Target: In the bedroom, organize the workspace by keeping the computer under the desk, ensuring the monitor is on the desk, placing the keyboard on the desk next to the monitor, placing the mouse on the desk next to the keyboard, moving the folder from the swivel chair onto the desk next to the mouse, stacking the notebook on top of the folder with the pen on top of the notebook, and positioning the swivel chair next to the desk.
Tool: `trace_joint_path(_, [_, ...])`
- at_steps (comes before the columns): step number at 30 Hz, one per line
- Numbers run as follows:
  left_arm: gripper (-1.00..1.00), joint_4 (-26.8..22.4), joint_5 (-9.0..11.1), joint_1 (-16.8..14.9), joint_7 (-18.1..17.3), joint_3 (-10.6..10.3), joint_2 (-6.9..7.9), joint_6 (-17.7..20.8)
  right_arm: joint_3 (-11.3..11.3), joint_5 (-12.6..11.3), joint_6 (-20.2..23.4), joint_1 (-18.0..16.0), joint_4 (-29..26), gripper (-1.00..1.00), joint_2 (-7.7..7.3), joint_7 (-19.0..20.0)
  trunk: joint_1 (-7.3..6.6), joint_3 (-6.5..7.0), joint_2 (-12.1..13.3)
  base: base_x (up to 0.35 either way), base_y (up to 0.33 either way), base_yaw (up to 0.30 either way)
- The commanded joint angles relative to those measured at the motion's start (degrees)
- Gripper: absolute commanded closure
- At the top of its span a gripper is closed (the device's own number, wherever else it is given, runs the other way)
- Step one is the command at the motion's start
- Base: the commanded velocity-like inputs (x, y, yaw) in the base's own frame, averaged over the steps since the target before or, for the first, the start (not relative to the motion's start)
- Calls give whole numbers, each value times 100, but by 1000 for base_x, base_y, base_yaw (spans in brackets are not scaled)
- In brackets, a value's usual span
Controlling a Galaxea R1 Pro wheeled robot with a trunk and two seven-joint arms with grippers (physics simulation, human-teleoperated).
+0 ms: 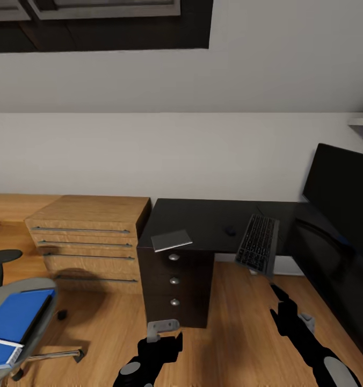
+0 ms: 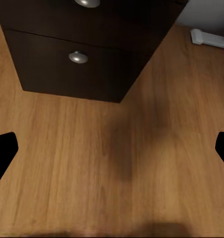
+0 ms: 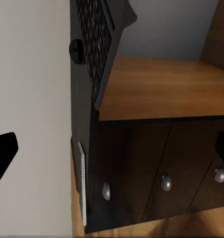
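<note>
Black desk [image 1: 213, 215] carries the keyboard [image 1: 258, 242], overhanging its front edge, with the mouse [image 1: 230, 231] just beside it, the monitor [image 1: 342, 199] at right and a grey notebook [image 1: 171, 239] above the drawers. Blue folder [image 1: 17, 314] lies on the swivel chair [image 1: 44, 317]. Left gripper [image 2: 112, 148] and right gripper [image 3: 116, 144] — fingers spread, both empty.

The worktop [image 1: 213, 217] looks like dark, smooth wood with a faint sheen, its drawer knobs [image 1: 174, 257] polished metal. The floor [image 1: 240, 317] is warm, smooth wood plank, and the dresser [image 1: 90, 236] is lighter matt wood with thin metal handles. The monitor [image 1: 342, 199] screen is glossy black. The keyboard [image 1: 258, 243] appears matt dark plastic. The folder [image 1: 15, 316] is smooth blue.
</note>
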Motion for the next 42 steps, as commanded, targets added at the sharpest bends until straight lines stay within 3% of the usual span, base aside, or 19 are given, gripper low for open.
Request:
trace_joint_path(1, [-100, -7, 60, -4, 55, -8, 1, 13, -5, -21, 28, -3, -2, -100, 2, -8, -4, -6, -3, -314, 0, 0])
trace_joint_path(7, [-100, 0, 60, -4, 55, 2, 1, 13, 33, 197, 30, -1, -4, -100, 19, 0, -4, -6, -3, -215, 0, 0])
trace_joint_path(11, [-100, 2, 52, -4, 55, -4, 1, -8, 170, 519, 28, -3, -9, -100, 40, 18, -4, -6, -3, -57, 0, 0])
trace_joint_path(19, [-100, 14, 32, -4, 70, 26, 13, -21, 862, 1517, 23, 4, 36, -100, 146, 47, -136, 102, 237, -11, 0, 0])
trace_joint_path(20, [-100, 29, 36, -4, 82, 33, 15, -18, 1046, 1809, 22, 4, 106, -100, 161, 46, -158, 120, 277, -2, 0, 0])
trace_joint_path(25, [-100, 178, 41, -4, 95, 33, 17, -22, 1504, 2839, 22, 13, 339, -100, 175, 38, -267, 210, 478, -1, 0, 0])
trace_joint_path(27, [-100, 423, 33, -4, 98, 24, 17, -29, 1717, 3758, 22, 26, 562, -100, 185, 29, -311, 246, 558, 0, 0, 0])
trace_joint_path(30, [-100, 576, 29, -4, 99, 31, 18, -34, 1797, 4362, 22, 38, 766, -100, 194, 24, -377, 299, 679, 0, 0, 0])
trace_joint_path(31, [-100, 658, 28, -4, 99, 36, 18, -38, 1828, 4678, 22, 47, 926, -100, 199, 22, -399, 317, 719, 0, 0, 0])
trace_joint_path(34, [-100, 828, 26, -4, 99, 39, 42, -67, 1859, 5074, 15, 59, 1310, -100, 205, 20, -465, 371, 839, 0, 0, 0])
trace_joint_path(37, [-100, 1035, 18, -4, 95, 35, 66, -121, 1873, 5241, -37, 63, 1626, -100, 206, 19, -531, 425, 959, 0, 0, 0])
trace_joint_path(40, [-100, 1446, 8, -4, 91, 39, 90, -279, 1885, 5400, -362, 65, 2051, -100, 213, 23, -597, 479, 1080, 0, 0, 0])
trace_joint_path(42, [-100, 1790, 5, -4, 86, 42, 120, -508, 1888, 5471, -804, 66, 2341, -100, 215, 30, -641, 515, 1160, 0, 0, 0])
